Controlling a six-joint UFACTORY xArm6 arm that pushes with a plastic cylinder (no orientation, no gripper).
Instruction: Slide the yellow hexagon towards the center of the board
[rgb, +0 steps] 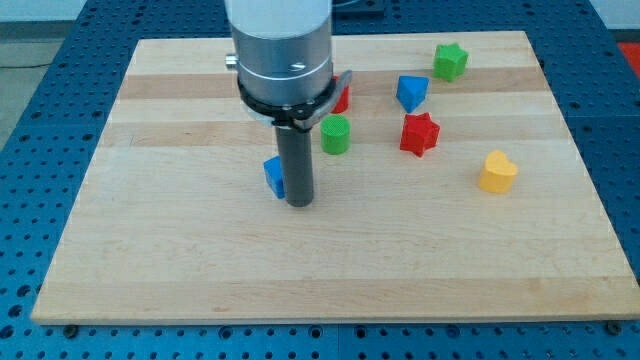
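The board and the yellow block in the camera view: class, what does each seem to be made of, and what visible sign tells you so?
Pale wooden board: looks like unvarnished wood, with visible grain and joined planks of differing tone. Yellow block: probably plastic, with uniform bright colour, a smooth matte surface and rounded edges; foam or painted wood cannot be excluded.

Silver cylindrical arm (282, 45), black collar, straight dark rod (298, 165).

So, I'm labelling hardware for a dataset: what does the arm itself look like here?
A wide silver-grey metal cylinder with small bolts, ringed below by a black clamp collar. From it hangs a straight dark grey rod ending in my tip. No cables or markings are visible.
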